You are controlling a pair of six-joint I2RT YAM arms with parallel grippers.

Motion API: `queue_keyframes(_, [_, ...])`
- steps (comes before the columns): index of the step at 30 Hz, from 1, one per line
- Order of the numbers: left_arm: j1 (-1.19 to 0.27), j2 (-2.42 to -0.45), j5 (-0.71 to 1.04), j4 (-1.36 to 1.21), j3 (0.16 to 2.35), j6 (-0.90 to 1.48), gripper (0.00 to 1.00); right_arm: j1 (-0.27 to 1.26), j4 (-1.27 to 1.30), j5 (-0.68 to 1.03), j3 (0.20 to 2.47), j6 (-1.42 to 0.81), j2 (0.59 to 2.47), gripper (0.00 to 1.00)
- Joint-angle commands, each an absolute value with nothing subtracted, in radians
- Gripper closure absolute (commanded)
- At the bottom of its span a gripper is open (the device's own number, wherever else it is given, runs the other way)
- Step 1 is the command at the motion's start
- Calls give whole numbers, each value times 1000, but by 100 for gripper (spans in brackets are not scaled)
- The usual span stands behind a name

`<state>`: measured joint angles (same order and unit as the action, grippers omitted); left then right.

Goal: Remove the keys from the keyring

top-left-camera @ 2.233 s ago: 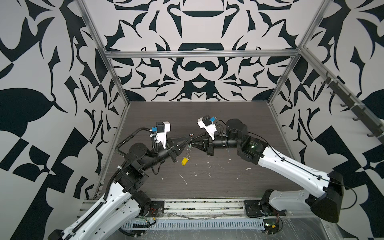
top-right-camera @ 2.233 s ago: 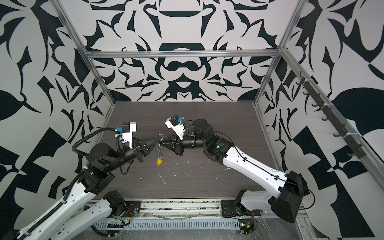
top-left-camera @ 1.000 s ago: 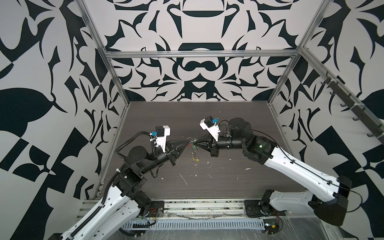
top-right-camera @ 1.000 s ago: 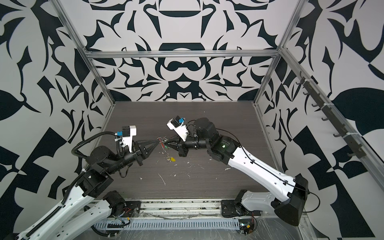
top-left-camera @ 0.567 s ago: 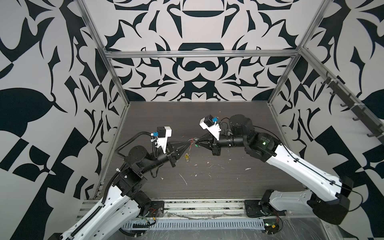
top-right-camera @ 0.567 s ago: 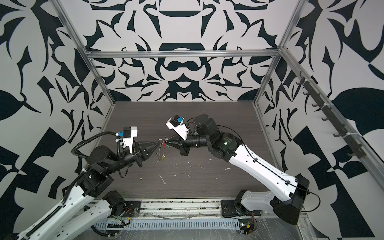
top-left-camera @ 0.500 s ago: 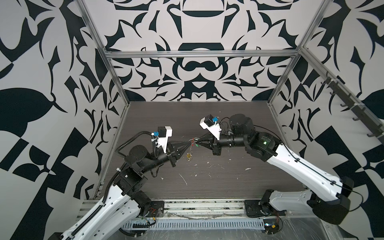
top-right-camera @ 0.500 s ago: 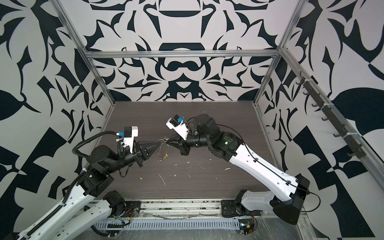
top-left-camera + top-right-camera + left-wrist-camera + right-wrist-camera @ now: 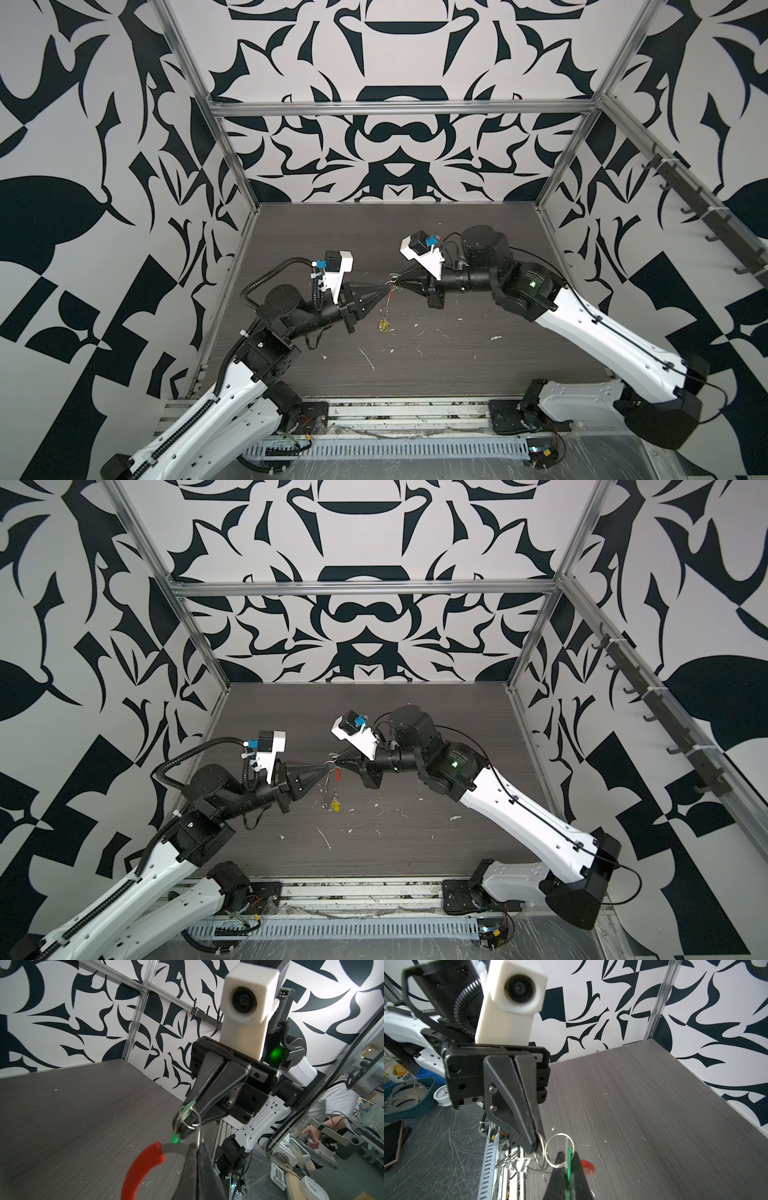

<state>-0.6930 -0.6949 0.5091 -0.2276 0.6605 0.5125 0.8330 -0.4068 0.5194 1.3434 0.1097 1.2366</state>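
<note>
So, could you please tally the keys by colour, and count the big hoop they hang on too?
green key: 1
yellow key: 1
keyring, red sleeve on one arc: 1
total: 3

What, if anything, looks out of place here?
Small white flecks lie scattered over the dark table toward its front, like chips or scraps. Otherwise nothing stands out: the keyring hangs in the air, pinched by the left gripper, while the right gripper pinches the green key; the yellow key dangles below.
</note>
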Motion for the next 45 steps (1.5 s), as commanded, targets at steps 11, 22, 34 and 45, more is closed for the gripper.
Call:
queue_keyframes(11, [-696,-738,629,-364,665,584,100,816,-300,721,1462,134,1244,100])
queue_keyframes(22, [-696,-741,601,-548,618,638,100,819,-305,827,1561,81,1311,90])
queue_keyframes(34, [-696,-706,508,-643,561,647,100,828,-376,824,1672,52,1388,69])
queue_keyframes(45, [-696,-755,454,-900,470,698,100,861,-472,729,1755,61,1442,68])
